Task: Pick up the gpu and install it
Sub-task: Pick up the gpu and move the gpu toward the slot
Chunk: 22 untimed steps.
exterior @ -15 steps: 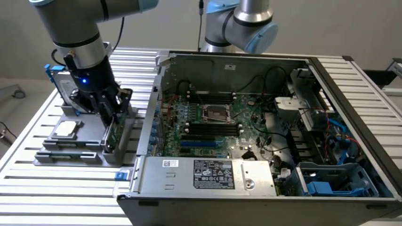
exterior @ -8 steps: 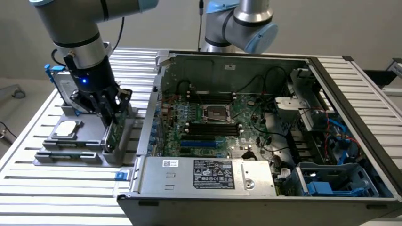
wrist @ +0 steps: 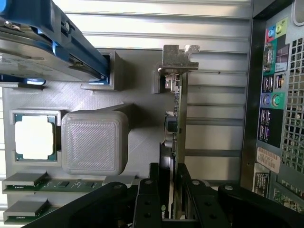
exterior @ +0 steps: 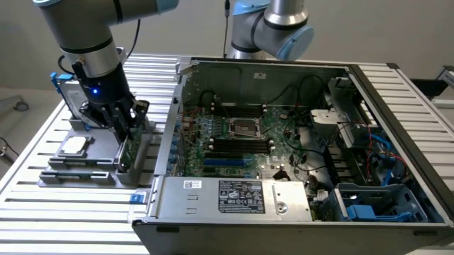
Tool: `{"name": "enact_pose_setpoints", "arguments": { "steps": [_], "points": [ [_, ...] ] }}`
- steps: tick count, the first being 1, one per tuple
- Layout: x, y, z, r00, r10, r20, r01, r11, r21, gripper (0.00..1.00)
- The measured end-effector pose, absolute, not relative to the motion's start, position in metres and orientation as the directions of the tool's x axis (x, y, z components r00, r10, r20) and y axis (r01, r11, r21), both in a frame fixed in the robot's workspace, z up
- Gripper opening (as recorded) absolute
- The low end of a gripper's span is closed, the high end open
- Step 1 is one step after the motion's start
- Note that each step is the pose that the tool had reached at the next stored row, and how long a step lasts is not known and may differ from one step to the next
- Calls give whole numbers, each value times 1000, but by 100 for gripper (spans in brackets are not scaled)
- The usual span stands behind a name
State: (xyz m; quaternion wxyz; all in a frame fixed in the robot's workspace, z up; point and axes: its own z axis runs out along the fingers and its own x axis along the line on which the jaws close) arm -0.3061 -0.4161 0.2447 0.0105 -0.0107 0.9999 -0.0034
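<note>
1. Nearest: the open PC case [exterior: 284, 223] lies on its side on the slatted table [exterior: 42, 212]. Its silver power supply [exterior: 234, 196] is at the near edge, with a blue drive cage [exterior: 376, 204] in the near corner on the exterior view's right.
2. On the exterior view's left of the case, just beside it, is the gray parts holder [exterior: 78, 178] [wrist: 137, 137]. Two memory sticks [wrist: 23, 183] lie in its near slots. The CPU chip [exterior: 74, 146] [wrist: 33, 137] lies flat a little farther in, beside a raised gray block [wrist: 95, 142].
3. The gpu [exterior: 127, 154] [wrist: 173, 123] stands on edge in the holder slot on the side next to the case. The wrist view shows it edge-on, with its silver bracket [wrist: 178, 59] at the far end by the holder's post.
4. The gripper [exterior: 127, 139] [wrist: 168, 168] is down over the gpu, one finger on each face and the pads against the card — closed on the gpu. The card sits in its slot — not lifted clear.
5. Farther along the holder, the hard drive [exterior: 67, 90] [wrist: 47, 42] in its blue frame stands tilted behind the arm.
6. Inside the case, the motherboard [exterior: 241, 138] is exposed, with the CPU socket [exterior: 245, 127] mid-board and black cables above it.
7. Far edge: the base of a second arm [exterior: 273, 26] stands behind the case.
</note>
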Motion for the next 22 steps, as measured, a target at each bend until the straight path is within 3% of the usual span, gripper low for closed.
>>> {"name": "enact_pose_setpoints", "arguments": {
  "steps": [8,22],
  "points": [
    [-306,-416,260,-1000,-21,-21,-21,1000,-7,26],
    [-301,-415,323,-1000,-21,-20,-21,1000,-7,26]
  ]
}}
